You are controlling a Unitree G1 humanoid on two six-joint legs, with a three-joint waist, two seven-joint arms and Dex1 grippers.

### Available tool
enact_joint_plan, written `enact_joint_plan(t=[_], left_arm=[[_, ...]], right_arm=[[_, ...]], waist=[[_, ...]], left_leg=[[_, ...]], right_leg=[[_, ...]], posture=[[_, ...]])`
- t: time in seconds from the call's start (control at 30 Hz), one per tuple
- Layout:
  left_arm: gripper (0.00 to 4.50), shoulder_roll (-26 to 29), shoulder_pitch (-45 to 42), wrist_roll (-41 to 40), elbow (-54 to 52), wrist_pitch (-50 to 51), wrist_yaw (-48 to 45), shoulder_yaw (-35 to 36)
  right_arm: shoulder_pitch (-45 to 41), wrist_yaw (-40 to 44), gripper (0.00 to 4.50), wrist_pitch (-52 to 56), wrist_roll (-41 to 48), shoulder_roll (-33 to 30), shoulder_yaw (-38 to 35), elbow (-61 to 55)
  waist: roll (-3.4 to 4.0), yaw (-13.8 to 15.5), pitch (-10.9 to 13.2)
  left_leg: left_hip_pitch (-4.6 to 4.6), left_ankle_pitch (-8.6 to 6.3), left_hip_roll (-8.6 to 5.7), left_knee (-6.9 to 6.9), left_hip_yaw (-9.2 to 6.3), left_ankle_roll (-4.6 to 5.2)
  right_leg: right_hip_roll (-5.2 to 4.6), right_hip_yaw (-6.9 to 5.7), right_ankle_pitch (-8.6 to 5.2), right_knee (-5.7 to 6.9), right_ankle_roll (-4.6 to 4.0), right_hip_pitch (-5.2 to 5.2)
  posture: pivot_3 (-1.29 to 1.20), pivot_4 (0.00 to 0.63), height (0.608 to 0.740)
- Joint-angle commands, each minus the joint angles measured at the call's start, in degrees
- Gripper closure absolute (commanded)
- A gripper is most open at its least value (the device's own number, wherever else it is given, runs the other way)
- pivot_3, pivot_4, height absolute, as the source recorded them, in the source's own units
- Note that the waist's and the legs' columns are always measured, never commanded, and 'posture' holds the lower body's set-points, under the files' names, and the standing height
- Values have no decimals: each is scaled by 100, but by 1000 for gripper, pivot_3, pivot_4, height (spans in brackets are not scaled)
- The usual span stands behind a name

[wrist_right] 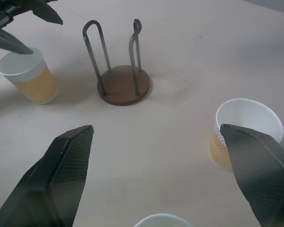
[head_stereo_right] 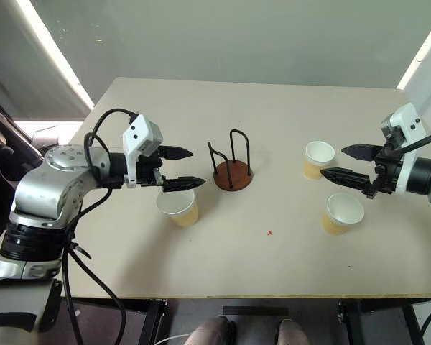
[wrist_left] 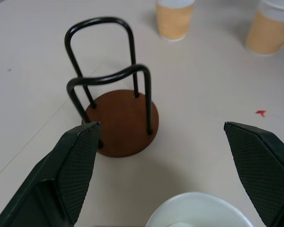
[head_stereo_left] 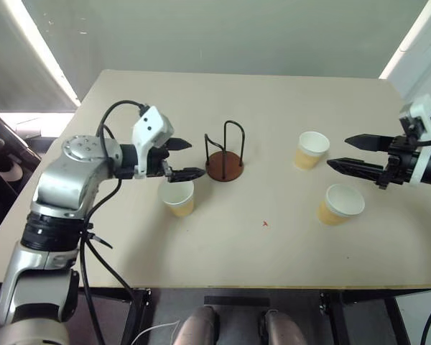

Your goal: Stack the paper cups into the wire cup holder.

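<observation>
The wire cup holder (head_stereo_left: pixel 224 165) stands near the table's middle with nothing in it. One paper cup (head_stereo_left: pixel 178 198) stands upright left of it. My left gripper (head_stereo_left: pixel 195 159) hovers open just over that cup's far rim, pointing toward the holder (wrist_left: pixel 120 118). Two more paper cups stand upright on the right, one farther back (head_stereo_left: pixel 311 149) and one nearer the front (head_stereo_left: pixel 340 204). My right gripper (head_stereo_left: pixel 338 152) is open above the table between them, close to the back cup (wrist_right: pixel 246 127), holding nothing.
A small red mark (head_stereo_left: pixel 265 223) lies on the beige table (head_stereo_left: pixel 273 100) in front of the holder. The table's front edge (head_stereo_left: pixel 223 286) runs well in front of the cups. Its left edge drops off beside my left arm.
</observation>
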Motion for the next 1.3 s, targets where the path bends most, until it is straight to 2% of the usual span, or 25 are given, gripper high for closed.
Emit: enact_joint_plan(t=[0.03, 0.43, 0.83, 1.3], left_arm=[[0, -89, -65, 60, -34, -53, 168, 73], [0, -377, -216, 185, 240, -82, 344, -42], [0, -552, -474, 184, 417, 10, 36, -370], [0, -1089, -754, 616, 985, -227, 427, -467]], right_arm=[[-140, 4, 45, 9, 148, -147, -275, -188], [-261, -85, 45, 184, 434, -188, -344, -408], [-690, -73, 45, 902, 1746, -400, -619, -779], [-623, -314, 45, 977, 2182, -596, -633, -889]], waist=[[0, 1, 0], [0, 5, 0], [0, 9, 0], [0, 16, 0]], left_leg=[[0, 0, 0, 0, 0, 0], [3, 0, 3, 1, 13, 0], [3, 0, 3, 1, 19, 0], [3, 0, 4, 4, 25, 1]], right_leg=[[0, 0, 0, 0, 0, 0], [4, 15, 1, 3, 1, -5], [6, 23, 1, 4, 2, -9], [6, 29, 3, 6, 5, -11]], posture=[[0, 150, 740], [0, 150, 740], [0, 150, 740], [0, 150, 740]])
